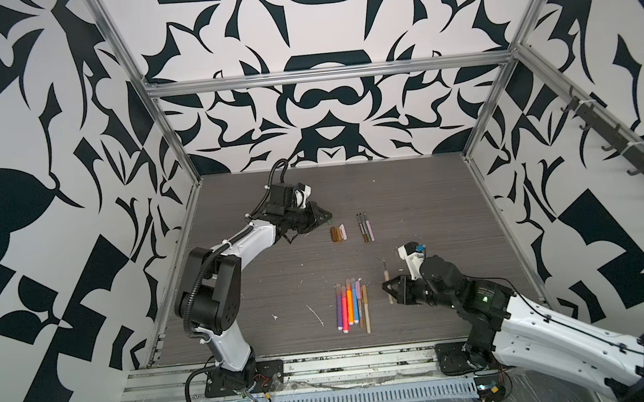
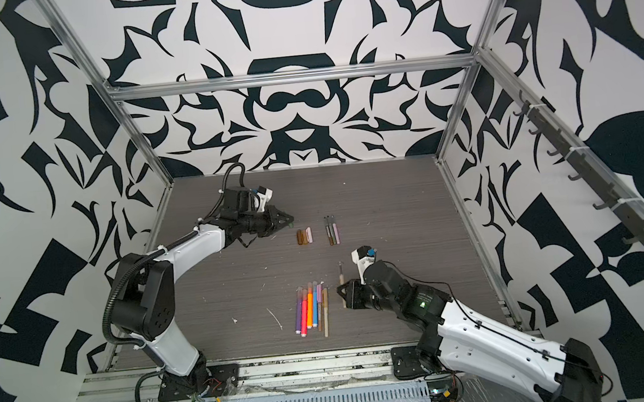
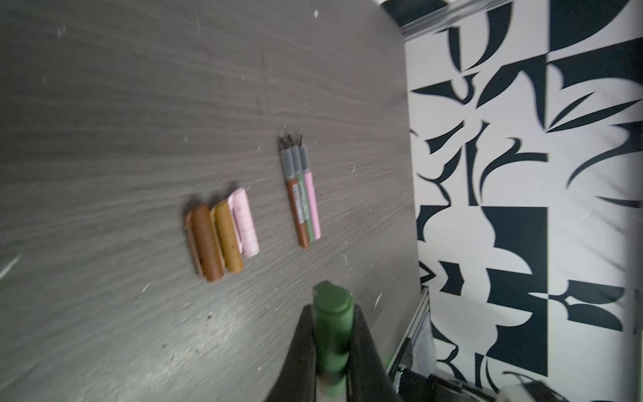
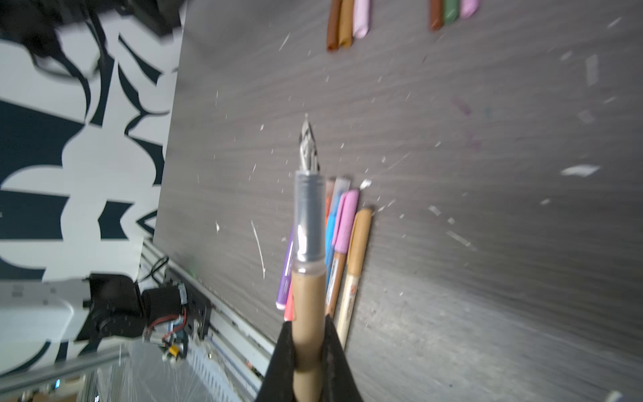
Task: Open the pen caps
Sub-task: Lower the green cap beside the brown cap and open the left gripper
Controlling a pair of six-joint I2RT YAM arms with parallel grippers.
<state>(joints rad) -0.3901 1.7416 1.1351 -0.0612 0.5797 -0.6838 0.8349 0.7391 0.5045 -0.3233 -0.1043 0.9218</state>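
The left gripper (image 3: 332,348) clamps a blurred, seemingly green cap (image 3: 330,306); the right gripper (image 4: 308,348) grasps an uncapped tan pen (image 4: 308,289). Nearby lie loose caps (image 3: 222,233) and capped pens (image 1: 351,305).

No readable text or number anywhere. Grey printed labels on the uncapped pens (image 3: 302,202) and a faint reddish mark on a pale capped pen (image 4: 353,278), both too blurred to read.
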